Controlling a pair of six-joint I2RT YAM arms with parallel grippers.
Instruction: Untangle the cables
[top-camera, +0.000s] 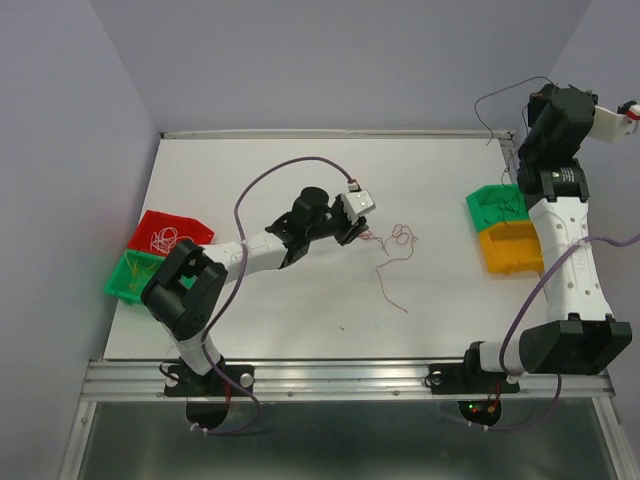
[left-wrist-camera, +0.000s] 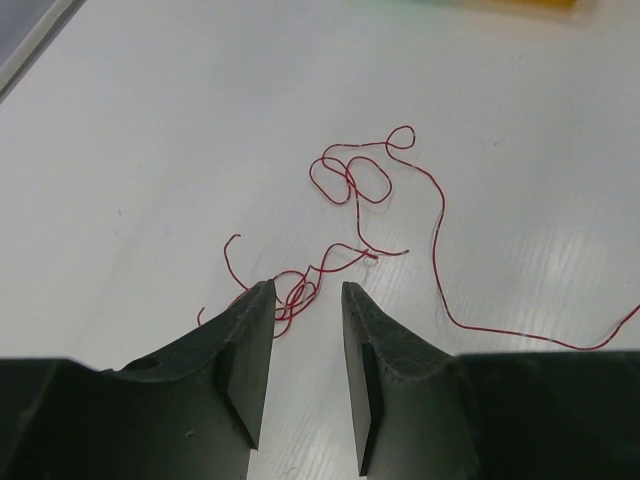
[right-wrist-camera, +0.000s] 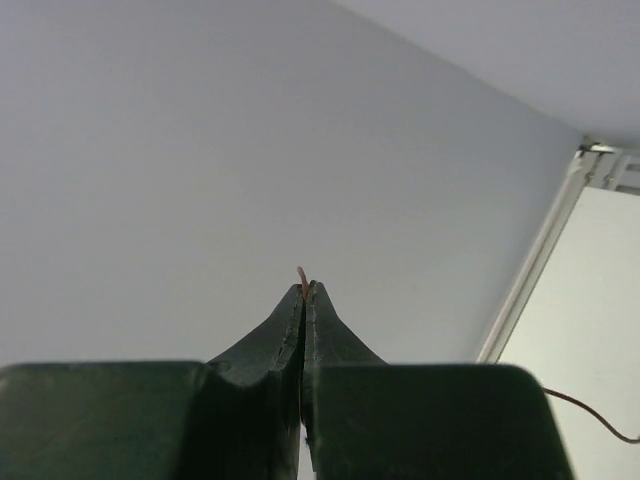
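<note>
table (top-camera: 300, 325) near side: free | left bins (top-camera: 190, 226): 2, edge | right bins (top-camera: 492, 256): 2, edge

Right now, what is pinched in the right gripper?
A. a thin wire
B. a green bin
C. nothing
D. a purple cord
A: the right gripper is shut, and the end of a thin wire sticks out just above its closed tips in the right wrist view.
</note>
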